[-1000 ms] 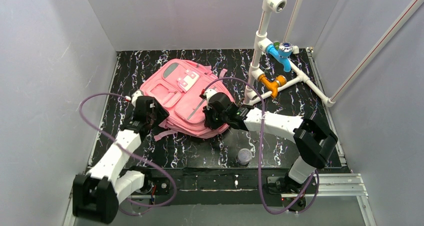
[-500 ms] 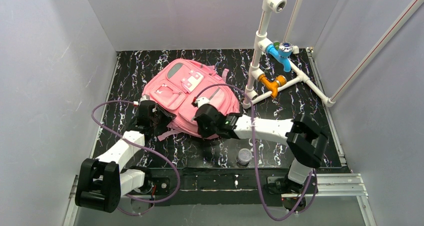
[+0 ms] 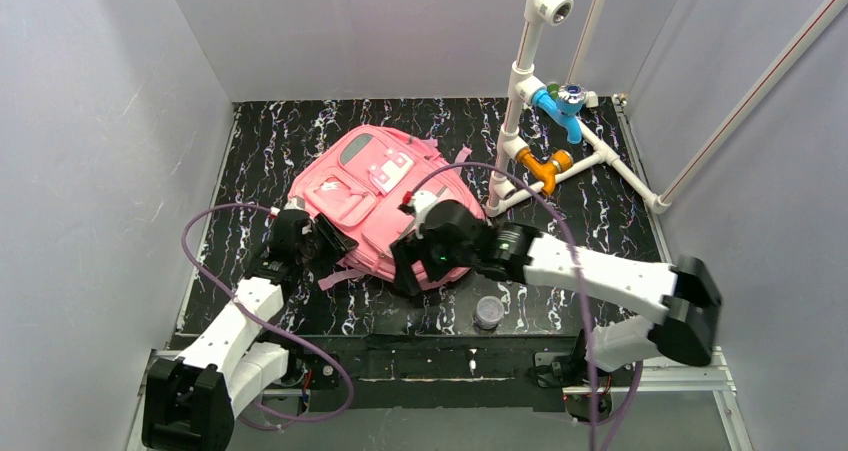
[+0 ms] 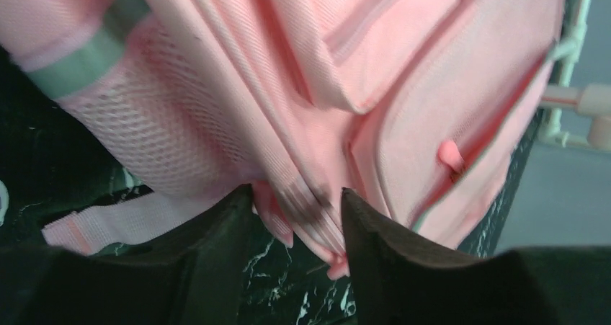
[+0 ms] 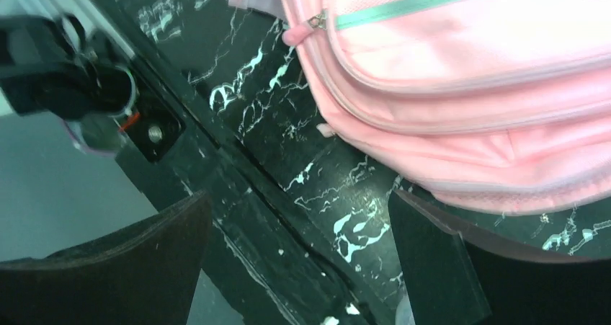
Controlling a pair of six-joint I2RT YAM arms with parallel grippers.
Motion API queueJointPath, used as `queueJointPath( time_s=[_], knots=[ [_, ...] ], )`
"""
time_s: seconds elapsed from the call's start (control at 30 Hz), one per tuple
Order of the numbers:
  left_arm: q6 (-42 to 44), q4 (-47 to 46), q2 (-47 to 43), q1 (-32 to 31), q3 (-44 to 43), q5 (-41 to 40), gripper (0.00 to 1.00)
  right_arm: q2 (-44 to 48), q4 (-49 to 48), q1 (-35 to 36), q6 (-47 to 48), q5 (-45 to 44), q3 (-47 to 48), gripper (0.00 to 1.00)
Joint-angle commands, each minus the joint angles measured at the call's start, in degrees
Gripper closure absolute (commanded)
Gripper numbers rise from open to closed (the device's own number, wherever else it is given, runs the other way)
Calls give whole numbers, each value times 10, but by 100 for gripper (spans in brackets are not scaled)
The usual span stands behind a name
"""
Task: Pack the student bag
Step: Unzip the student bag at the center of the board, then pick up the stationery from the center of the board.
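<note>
Top external view shows the student bag (image 3: 375, 196) lying front-up on the black marbled table (image 3: 260, 151), my left gripper (image 4: 295, 260) partly spread astride its near-left edge, my right gripper (image 5: 299, 260) wide apart and empty beside its near edge.

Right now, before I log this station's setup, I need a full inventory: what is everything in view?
student bag: one, pink, lying mid-table
jar: one, small, clear-greyish, near the front edge
pipe frame: one, white, back right
tap: one, blue, on the pipe frame
valve: one, orange, lower on the frame
table: one, black with white marbling
cables: two, purple, one per arm
left gripper: black, fingers astride the bag's edge
right gripper: black, open, over bare table beside the bag
</note>
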State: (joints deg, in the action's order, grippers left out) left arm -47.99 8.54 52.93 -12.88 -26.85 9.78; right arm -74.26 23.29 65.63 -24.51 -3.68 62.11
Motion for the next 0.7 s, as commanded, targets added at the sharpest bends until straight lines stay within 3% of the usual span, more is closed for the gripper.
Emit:
queueJointPath(
  time_s=[0.0, 0.07, 0.13, 0.23, 0.47, 0.67],
  knots=[
    [36, 74, -54, -3, -28, 70, 50, 173, 115, -2, -98, -121, -116, 2],
    [40, 85, -72, -4, -32, 82, 45, 231, 127, -2, -143, -138, -158, 2],
    [48, 94, -83, -9, -52, 116, 41, 290, 228, -1, -241, -204, -195, 2],
    [60, 95, -78, -45, -80, 111, 34, 303, 284, -1, -290, -244, -213, 2],
    [150, 95, 11, -241, -186, -61, 28, 244, 231, 7, -267, -229, -239, 2],
    [284, 102, 140, -350, -285, -216, 26, 219, 144, 47, -250, -232, -262, 2]
  ],
)
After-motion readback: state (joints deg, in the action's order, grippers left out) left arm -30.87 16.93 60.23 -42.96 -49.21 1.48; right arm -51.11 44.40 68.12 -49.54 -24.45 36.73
